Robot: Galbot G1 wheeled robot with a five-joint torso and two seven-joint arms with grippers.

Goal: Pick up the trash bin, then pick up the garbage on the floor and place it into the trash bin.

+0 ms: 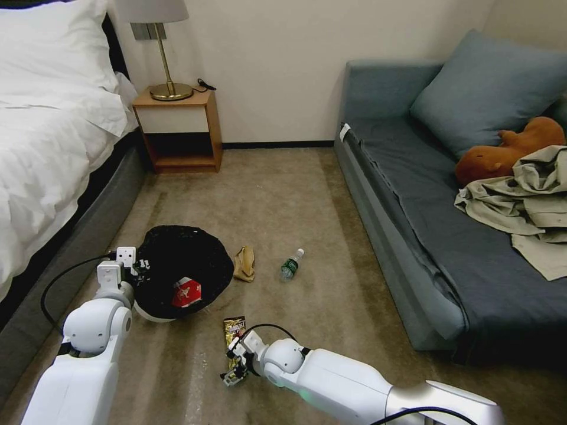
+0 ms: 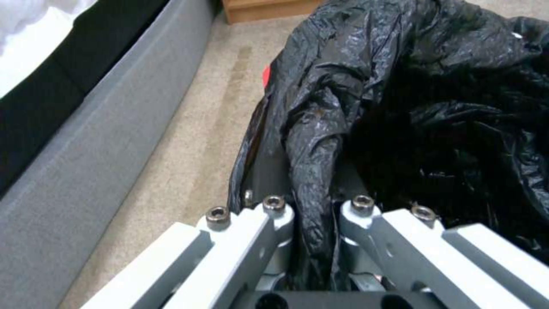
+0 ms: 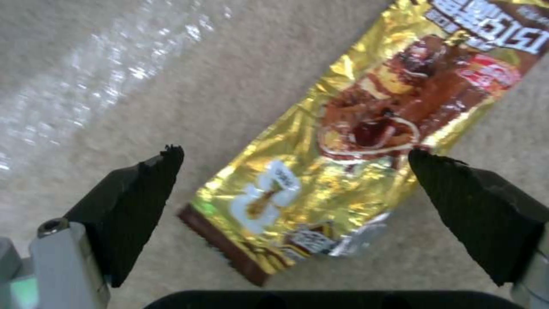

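The trash bin (image 1: pixel 177 260), white with a black bag (image 2: pixel 400 107) over its rim, stands left of centre on the carpet. My left gripper (image 1: pixel 140 268) is shut on its near-left rim, the bag pinched between the fingers (image 2: pixel 312 240). A red snack packet (image 1: pixel 186 292) lies inside the bin. The gold-brown wrapper (image 1: pixel 234 326) lies flat on the carpet, and my right gripper (image 1: pixel 235 361) hovers open just above it, one finger on each side of the wrapper (image 3: pixel 354 141). A crumpled tan paper bag (image 1: pixel 244 263) and a small clear bottle (image 1: pixel 291 264) lie beyond.
A bed (image 1: pixel 53 147) and its grey base (image 2: pixel 85 150) run along the left, close to the bin. A blue sofa (image 1: pixel 449 236) with a plush toy (image 1: pixel 508 150) and jacket (image 1: pixel 525 200) fills the right. A nightstand (image 1: pixel 180 130) stands at the back wall.
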